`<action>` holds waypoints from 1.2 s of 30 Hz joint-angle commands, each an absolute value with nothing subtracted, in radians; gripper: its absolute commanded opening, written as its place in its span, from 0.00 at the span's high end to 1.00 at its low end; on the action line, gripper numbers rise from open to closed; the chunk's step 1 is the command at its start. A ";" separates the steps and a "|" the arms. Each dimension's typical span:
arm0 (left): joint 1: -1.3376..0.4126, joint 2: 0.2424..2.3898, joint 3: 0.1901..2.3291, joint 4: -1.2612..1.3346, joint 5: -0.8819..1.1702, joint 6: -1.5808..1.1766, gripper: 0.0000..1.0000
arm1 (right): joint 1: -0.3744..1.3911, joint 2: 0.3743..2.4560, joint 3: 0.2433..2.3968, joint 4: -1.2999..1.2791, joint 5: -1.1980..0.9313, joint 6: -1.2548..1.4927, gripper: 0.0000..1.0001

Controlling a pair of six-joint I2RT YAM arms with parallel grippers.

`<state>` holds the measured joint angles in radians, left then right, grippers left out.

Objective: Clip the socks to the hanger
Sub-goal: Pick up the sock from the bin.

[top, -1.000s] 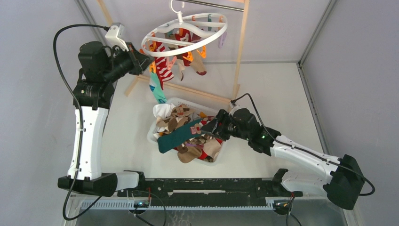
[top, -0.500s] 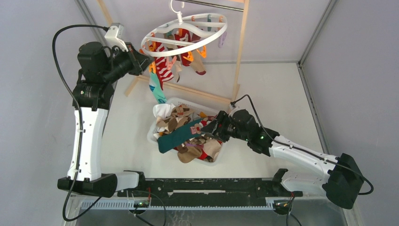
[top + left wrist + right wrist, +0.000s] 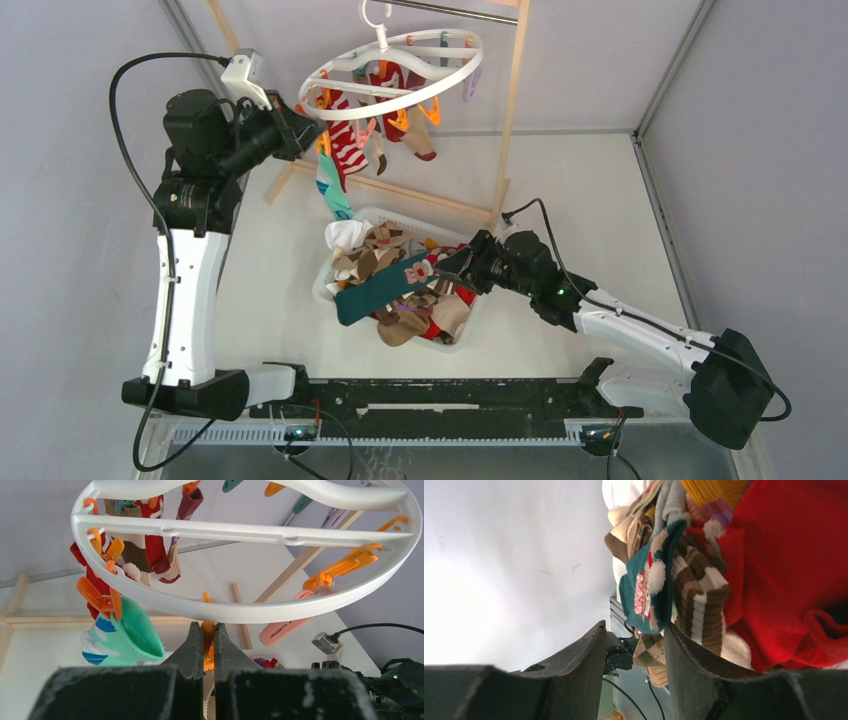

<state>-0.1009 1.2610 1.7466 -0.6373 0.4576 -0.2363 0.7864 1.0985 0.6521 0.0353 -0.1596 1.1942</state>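
The white ring hanger [image 3: 476,52] hangs from its hook at the back, with several socks pegged on it, among them a red-and-white striped one [image 3: 347,140] and a mint-teal one [image 3: 333,190]. My left gripper [image 3: 305,125] is up at the ring's near rim [image 3: 250,611], shut on an orange peg [image 3: 207,650] beside the mint-teal sock [image 3: 127,635]. More socks fill the tub [image 3: 450,235], a dark green one [image 3: 375,290] on top. My right gripper [image 3: 450,268] is at the tub's right side, open. The green sock's cuff [image 3: 644,595] hangs just past its fingertips [image 3: 636,630].
The pale wooden pole frame [image 3: 512,110] stands behind the tub and carries the hanger. Grey walls close in on the left, back and right. A black rail [image 3: 440,395] runs along the near edge between the arm bases.
My right gripper has moved only a little, and its jaws have narrowed slightly. The left gripper and the hanger have not moved.
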 commanded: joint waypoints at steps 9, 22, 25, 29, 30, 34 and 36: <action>-0.104 1.229 1.736 -0.606 0.485 -0.245 1.00 | 0.772 1.119 0.636 0.124 -0.128 1.238 0.51; -0.104 1.230 1.735 -0.603 0.490 -0.256 1.00 | 0.829 1.069 0.658 0.142 0.101 1.159 0.88; -0.105 1.231 1.735 -0.603 0.496 -0.262 1.00 | 0.830 1.062 0.725 0.097 0.112 1.058 1.00; -0.105 1.233 1.736 -0.603 0.500 -0.269 1.00 | 0.850 1.088 0.854 0.054 0.113 0.898 1.00; -0.105 1.232 1.736 -0.603 0.502 -0.272 1.00 | 0.864 1.100 0.890 0.054 0.113 0.851 1.00; -0.103 1.235 1.742 -0.602 0.518 -0.301 1.00 | 0.951 1.201 1.087 0.045 0.093 0.636 1.00; -0.103 1.235 1.744 -0.603 0.531 -0.319 1.00 | 1.005 1.247 1.161 0.044 0.042 0.493 1.00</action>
<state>-0.1009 1.2610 1.7466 -0.6369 0.4843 -0.2726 0.9211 1.1751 1.0172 0.0162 0.0956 0.8043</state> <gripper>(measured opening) 0.039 0.017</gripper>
